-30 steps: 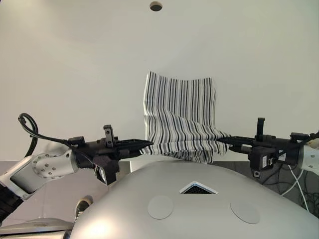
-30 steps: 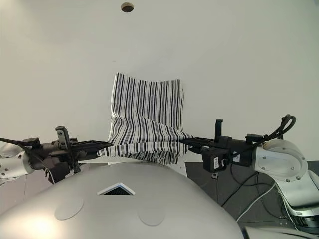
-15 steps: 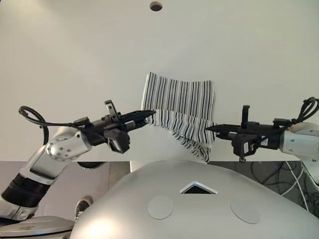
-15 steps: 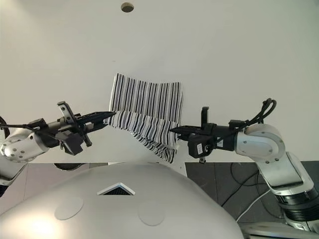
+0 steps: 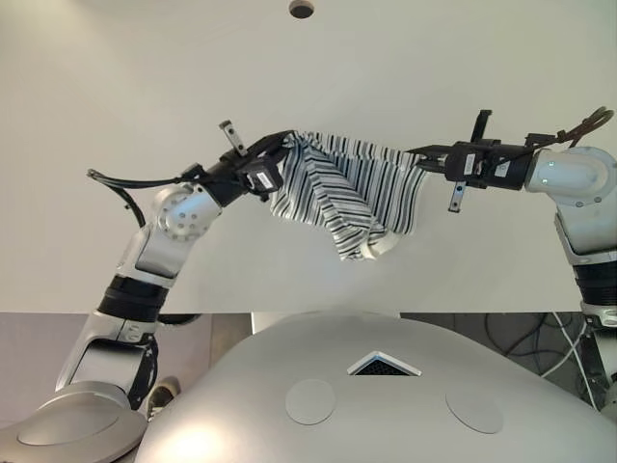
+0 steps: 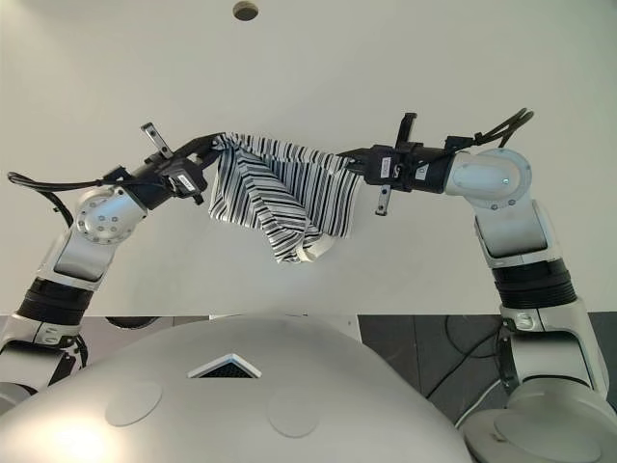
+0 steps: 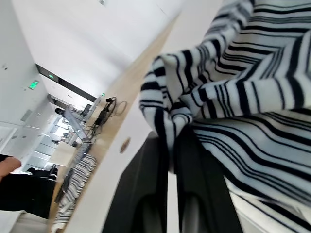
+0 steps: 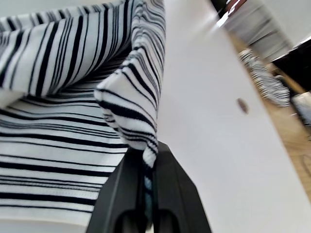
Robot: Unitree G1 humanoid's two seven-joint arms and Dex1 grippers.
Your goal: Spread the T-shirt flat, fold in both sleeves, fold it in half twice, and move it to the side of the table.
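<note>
Striped black-and-white T-shirt (image 5: 347, 188) held up over a pale table (image 5: 145, 96) by two robot arms. Nearest the robot, the loose bulk of cloth sags below and btwn the jaws. A doubled-over flap droops lowest, closer to the right jaw than the left. Can't tell whether any of it touches the tabletop. Next out is the held edge. The left gripper (image 5: 286, 141) has its two black fingers pressed together on a bunched corner; the left wrist view shows fabric squeezed in the slot btwn them. The right gripper (image 5: 415, 154) likewise pinches the opposite corner, w/ a folded lip of stripes caught btwn its fingers. The edge runs jaw to jaw, so the shirt's long axis lies left-right across the robot. It is slightly slack mid-span, w/ the left end a touch farther out than the right. Neither arm is nearer the cloth, as both grip it. Judgement: this looks like a fold-in-half step. The next move needs both jaws to carry the edge outward together, level, then lower it so the sag lies flat, not crumpled. Beyond the jaws the tabletop runs on to a small round hole (image 5: 302, 11) at the far side.
</note>
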